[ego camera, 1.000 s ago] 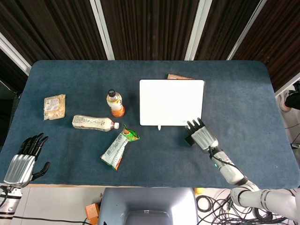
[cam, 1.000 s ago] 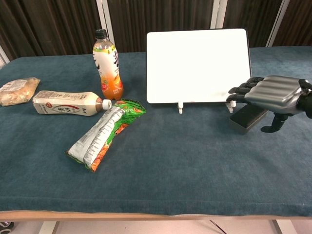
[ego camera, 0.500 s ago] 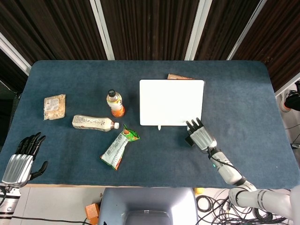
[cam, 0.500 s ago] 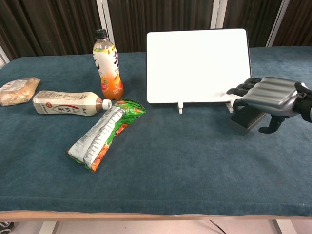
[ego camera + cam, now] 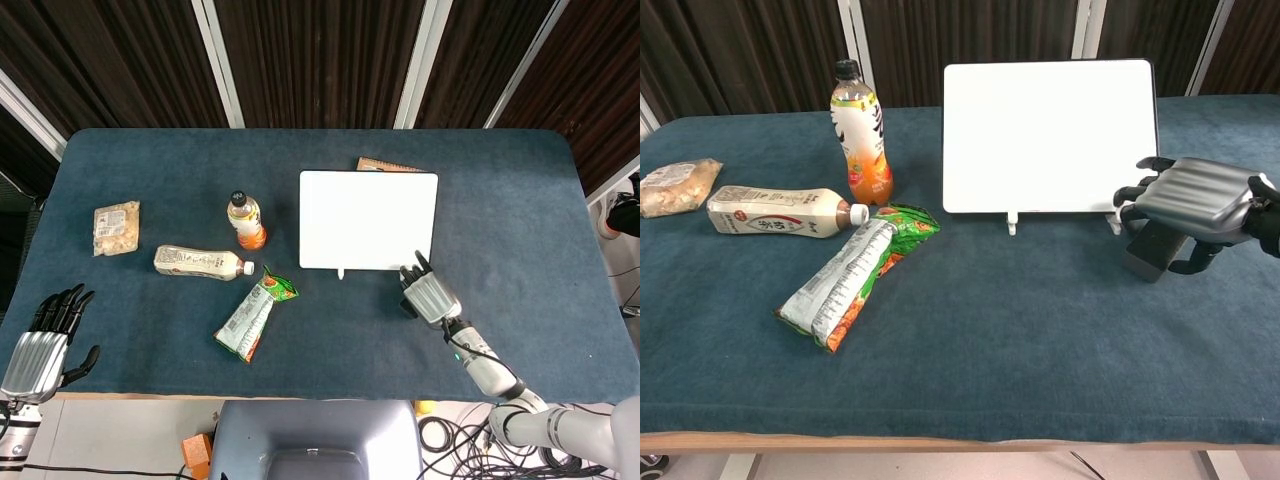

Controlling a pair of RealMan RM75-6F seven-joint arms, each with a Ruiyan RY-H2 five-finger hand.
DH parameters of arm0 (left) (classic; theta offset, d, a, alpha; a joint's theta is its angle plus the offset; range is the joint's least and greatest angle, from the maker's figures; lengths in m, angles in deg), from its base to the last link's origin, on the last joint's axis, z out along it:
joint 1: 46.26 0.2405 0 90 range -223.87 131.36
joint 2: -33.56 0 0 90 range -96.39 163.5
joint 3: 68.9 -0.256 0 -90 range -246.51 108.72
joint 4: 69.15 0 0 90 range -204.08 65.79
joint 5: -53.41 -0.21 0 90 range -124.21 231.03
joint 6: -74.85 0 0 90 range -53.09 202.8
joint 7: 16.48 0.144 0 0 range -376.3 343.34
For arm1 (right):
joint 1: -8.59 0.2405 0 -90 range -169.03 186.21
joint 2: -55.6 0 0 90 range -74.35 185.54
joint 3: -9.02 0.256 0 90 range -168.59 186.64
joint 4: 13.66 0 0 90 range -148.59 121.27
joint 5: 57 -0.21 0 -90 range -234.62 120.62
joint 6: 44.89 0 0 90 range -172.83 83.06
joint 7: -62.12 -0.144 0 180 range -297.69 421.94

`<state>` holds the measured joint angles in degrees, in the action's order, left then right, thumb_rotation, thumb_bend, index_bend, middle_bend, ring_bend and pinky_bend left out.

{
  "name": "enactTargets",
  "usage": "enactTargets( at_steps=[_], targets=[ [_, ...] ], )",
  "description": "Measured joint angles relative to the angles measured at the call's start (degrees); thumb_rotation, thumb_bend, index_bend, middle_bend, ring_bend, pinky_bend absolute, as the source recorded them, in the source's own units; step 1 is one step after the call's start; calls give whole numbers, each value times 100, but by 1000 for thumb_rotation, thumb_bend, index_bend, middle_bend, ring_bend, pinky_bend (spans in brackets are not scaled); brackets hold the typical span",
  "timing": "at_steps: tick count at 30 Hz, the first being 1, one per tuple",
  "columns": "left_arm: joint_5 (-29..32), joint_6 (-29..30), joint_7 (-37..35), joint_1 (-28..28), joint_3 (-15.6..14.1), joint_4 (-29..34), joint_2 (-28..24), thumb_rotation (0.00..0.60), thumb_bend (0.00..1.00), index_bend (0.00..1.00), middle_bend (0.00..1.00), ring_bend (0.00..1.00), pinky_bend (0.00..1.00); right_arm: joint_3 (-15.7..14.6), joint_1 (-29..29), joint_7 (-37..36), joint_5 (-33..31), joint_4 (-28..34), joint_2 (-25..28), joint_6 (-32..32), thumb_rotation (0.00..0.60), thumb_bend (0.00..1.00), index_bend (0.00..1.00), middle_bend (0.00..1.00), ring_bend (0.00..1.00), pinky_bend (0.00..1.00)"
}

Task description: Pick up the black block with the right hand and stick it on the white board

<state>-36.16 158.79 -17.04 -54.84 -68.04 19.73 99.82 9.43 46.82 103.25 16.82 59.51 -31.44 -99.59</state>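
Viewing from my remote station: the blue desk (image 5: 520, 200) carries the upright white board (image 5: 368, 219), with my right robot hand (image 5: 1196, 200) just before its lower right corner. The black block (image 5: 1155, 250) sits directly under that palm on the desk, its long axis running toward the board; fingers curl over it, but I cannot tell whether the grasp is closed. My left robot hand (image 5: 42, 340) idles released, far off. Since half a second ago, the block appears swung more end-on.
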Motion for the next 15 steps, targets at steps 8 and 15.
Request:
enactTargets(
  at_steps=[8, 15],
  targets=[
    [-33, 44, -29, 16, -5, -12, -4, 600, 364, 0, 0, 0, 85, -84, -94, -246, 317, -282, -101, -190, 600, 203, 736, 468, 422, 100],
    [-22, 40, -43, 21, -2, -14, -12, 600, 365, 0, 0, 0, 85, -104, -158, -322, 640, -344, -122, -504, 600, 203, 749, 469, 422, 115]
  ],
)
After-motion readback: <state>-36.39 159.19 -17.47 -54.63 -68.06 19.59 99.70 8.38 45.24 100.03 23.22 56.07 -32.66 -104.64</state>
